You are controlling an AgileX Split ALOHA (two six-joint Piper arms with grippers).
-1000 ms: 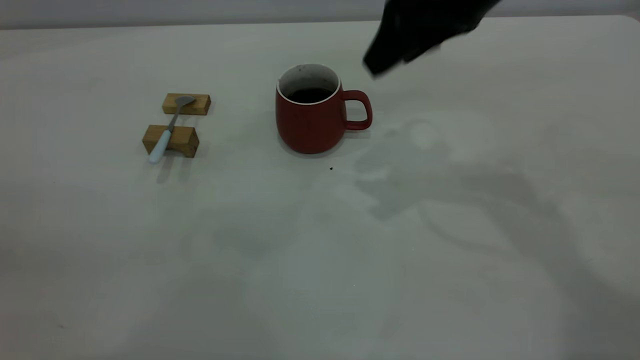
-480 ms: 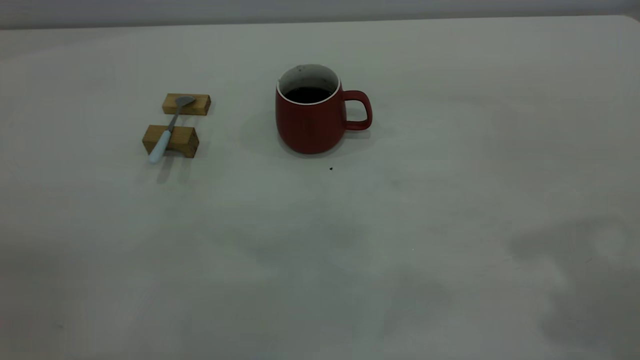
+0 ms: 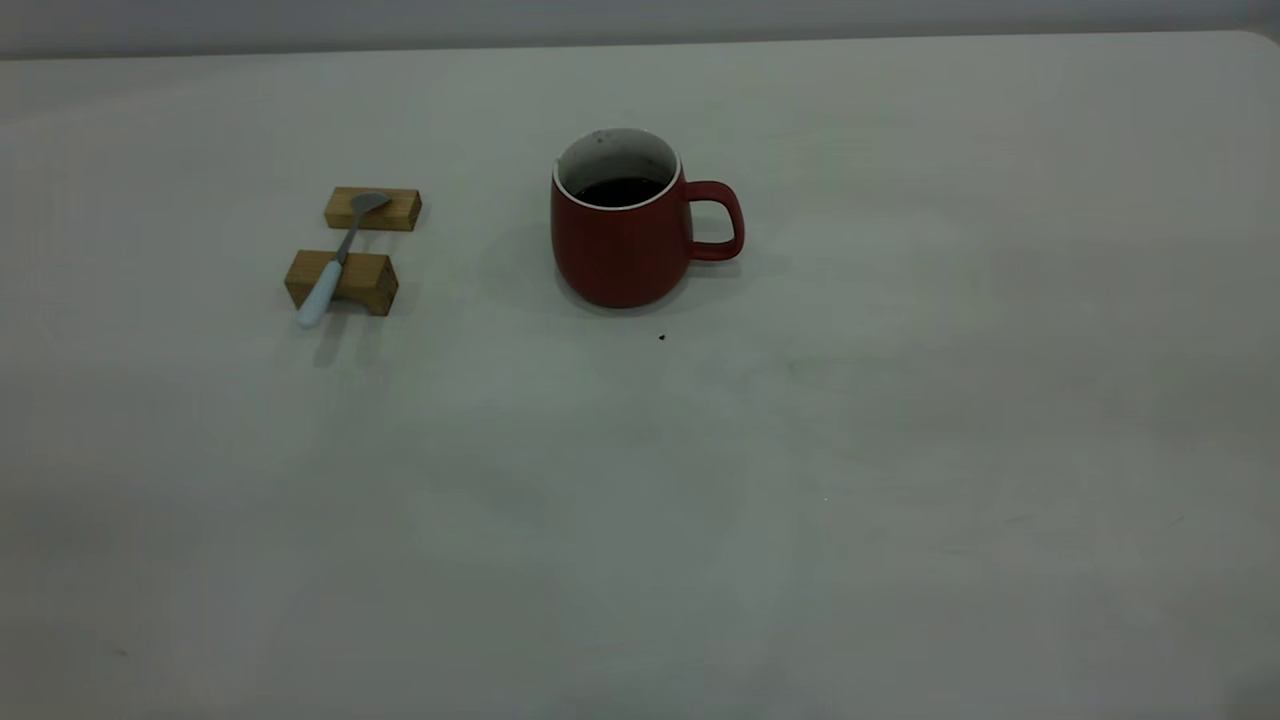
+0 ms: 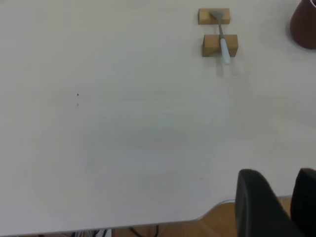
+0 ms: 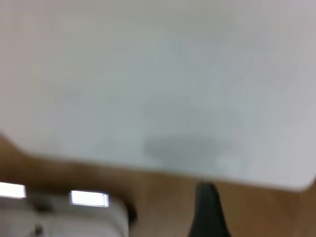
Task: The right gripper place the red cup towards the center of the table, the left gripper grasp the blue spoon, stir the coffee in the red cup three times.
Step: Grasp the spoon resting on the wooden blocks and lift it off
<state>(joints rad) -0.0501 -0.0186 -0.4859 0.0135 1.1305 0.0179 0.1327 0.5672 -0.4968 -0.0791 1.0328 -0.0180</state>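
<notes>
Red cup [image 3: 622, 240] centred, placed; blue spoon [image 3: 336, 262] at nine o'clock awaits left gripper [image 4: 276, 207], jaws apart; right gripper's state unclear.

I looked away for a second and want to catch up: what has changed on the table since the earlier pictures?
The right arm, which was above and right of the red cup, has pulled out of the exterior view, and its shadow is gone from the table. The cup, its coffee and the blue spoon on its two wooden blocks have not moved.

right gripper [image 5: 207, 207] gone from above the cup [image 3: 622, 228], its shadow beside the cup gone too
</notes>
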